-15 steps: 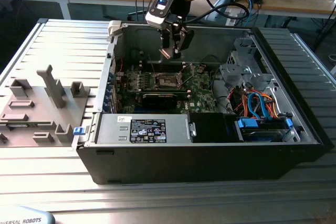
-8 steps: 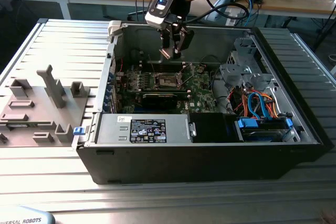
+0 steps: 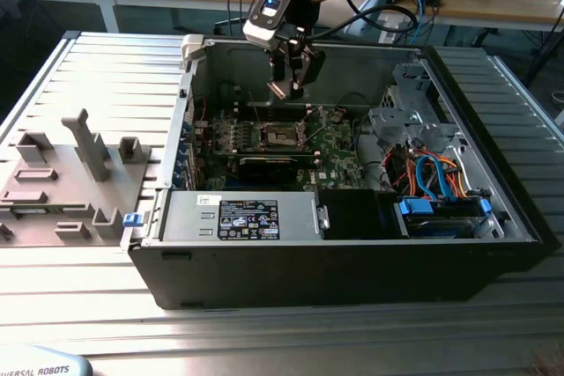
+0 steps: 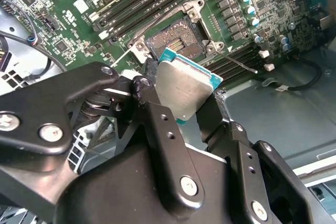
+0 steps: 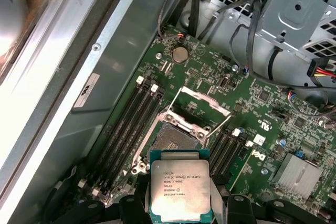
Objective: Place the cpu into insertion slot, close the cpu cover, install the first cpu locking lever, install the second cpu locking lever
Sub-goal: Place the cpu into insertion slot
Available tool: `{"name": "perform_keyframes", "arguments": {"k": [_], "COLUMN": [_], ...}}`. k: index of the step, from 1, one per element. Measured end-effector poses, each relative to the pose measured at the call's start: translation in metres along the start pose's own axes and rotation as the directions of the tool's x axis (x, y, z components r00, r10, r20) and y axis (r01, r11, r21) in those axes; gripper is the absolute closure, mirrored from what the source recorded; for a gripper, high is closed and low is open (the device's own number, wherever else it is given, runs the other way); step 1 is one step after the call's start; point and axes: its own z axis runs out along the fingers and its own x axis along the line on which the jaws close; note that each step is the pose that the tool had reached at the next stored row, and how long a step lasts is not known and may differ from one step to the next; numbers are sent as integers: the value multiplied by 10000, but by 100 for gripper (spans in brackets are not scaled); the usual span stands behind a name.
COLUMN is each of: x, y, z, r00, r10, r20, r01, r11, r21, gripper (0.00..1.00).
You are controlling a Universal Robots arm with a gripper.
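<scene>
My gripper hangs inside the open computer case, shut on the cpu. The cpu, a flat square chip with a silver-grey top, is pinched at two opposite edges by the black fingers. It is in the air, a little above and to one side of the insertion slot, not touching it. The insertion slot lies bare with its contacts showing, on the green board. The cpu cover stands swung open beside the slot. Two thin locking levers stick out, raised.
Long memory slots flank the socket on both sides. A black card lies in front of the socket. The power supply and a drive cage with blue and orange cables fill the case's front. A grey fixture tray sits at the exterior view's left.
</scene>
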Motion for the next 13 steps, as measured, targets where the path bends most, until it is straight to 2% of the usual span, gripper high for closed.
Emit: {"name": "perform_keyframes", "arguments": {"k": [13], "x": [0], "y": [0], "z": [3], "r00": [9999], "r10": [121], "r20": [1], "r01": [-121], "r11": [9999], "r21": [1], "gripper": [46]}}
